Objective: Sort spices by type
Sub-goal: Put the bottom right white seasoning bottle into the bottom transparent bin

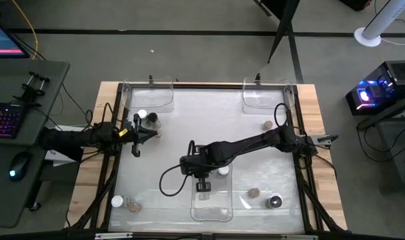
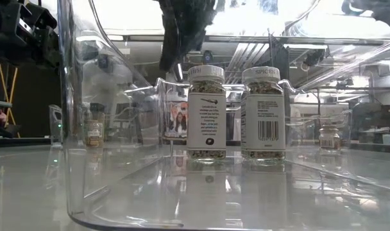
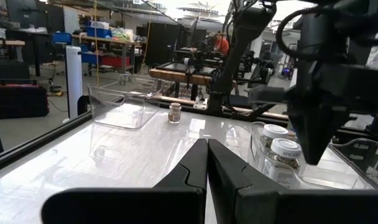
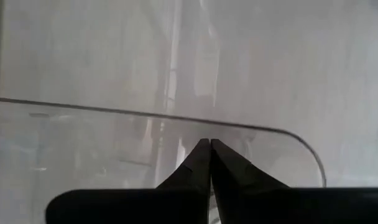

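With two white-capped jars (image 2: 206, 112) standing in the near tray (image 1: 212, 212), right gripper (image 1: 202, 186) hovers there, fingers pressed together and empty; next: fetch another spice.

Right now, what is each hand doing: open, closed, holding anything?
Left hand: closed, empty, near the table's left side.
Right hand: closed, empty, above the front tray holding two white-capped jars.

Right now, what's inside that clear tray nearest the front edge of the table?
Two white-capped spice jars stand upright side by side in the front tray. From above, the right end effector covers one of them; the rest looks bare.
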